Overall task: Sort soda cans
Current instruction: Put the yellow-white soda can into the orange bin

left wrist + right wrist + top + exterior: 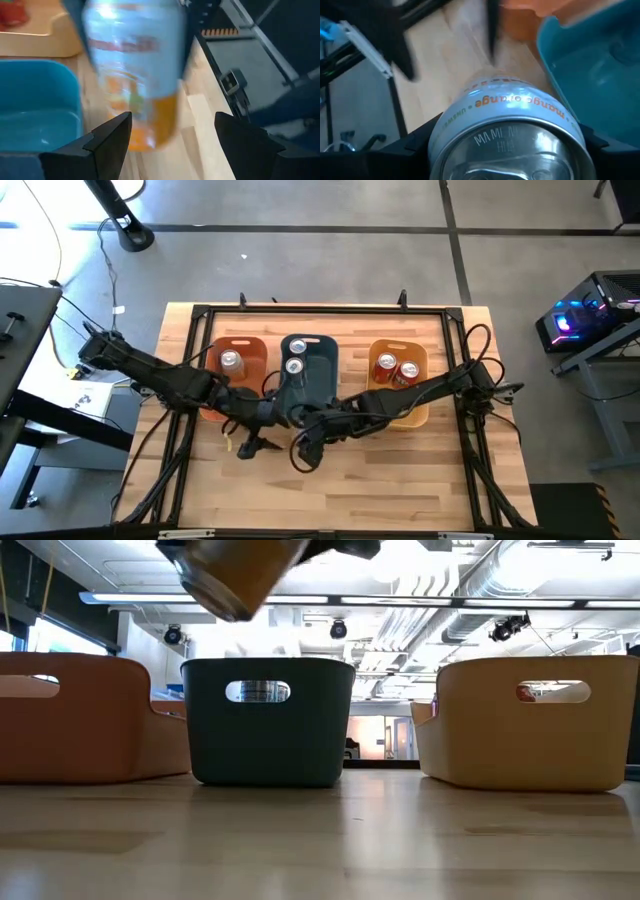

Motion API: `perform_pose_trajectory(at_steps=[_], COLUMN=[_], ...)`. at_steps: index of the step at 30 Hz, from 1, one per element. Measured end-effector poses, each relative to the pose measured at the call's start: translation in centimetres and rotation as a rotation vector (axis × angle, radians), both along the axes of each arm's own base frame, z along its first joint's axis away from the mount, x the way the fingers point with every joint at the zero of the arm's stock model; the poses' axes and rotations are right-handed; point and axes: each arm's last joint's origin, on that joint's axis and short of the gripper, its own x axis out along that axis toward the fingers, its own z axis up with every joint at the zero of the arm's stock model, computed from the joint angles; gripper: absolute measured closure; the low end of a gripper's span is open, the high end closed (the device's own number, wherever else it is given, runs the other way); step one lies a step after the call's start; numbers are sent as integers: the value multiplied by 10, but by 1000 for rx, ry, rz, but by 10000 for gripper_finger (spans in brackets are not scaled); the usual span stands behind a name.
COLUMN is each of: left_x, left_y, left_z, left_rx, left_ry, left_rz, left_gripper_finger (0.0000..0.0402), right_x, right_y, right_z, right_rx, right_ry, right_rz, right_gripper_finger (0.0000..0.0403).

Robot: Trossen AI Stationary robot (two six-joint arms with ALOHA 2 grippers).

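A silver can with orange print (510, 125) sits between the fingers of my right gripper (507, 150), which is shut on it over the table's near middle (305, 452). The low view shows this can (240, 575) high above the wood. My left gripper (172, 140) is open right beside it (250, 445), and the can (135, 75) stands just beyond its fingertips, apart from them. One silver can (231, 361) stands in the orange bin (250, 345). Two silver cans (296, 356) stand in the blue-grey bin (322, 370). Two red cans (397, 368) stand in the yellow bin (420, 355). My right gripper pinches the silver can between its two fingers, one on each side of the wall just below the top rim (470, 107). The can's silver top (505, 145) faces the wrist. The can is lifted clear of the table and hangs tilted (240, 575).
The three bins stand in a row across the table's far half, orange at left, blue-grey in the middle, yellow at right. Bare wood (400, 480) lies on the near half. A black frame rail (330, 308) runs around the table. Both arms meet near the middle.
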Motion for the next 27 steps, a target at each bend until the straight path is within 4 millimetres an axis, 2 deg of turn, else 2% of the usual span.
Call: perform_pose_trajectory(at_steps=[4, 14, 23, 27], left_x=[11, 27, 24, 20], left_y=[2, -3, -5, -8], left_z=[-2, -12, -9, -6], left_rx=[-41, -90, -186, -206], left_ry=[-23, -34, -1, 11], left_rz=[77, 77, 81, 64], left_gripper_finger=[122, 121, 121, 121], right_x=[4, 5, 4, 3], right_y=[-2, -7, -9, -8], right_z=[4, 3, 2, 14], right_rx=[-19, -49, -107, -111], right_ry=[-35, -19, -6, -50], right_rz=[79, 206, 233, 266], right_gripper_finger=[130, 130, 130, 130])
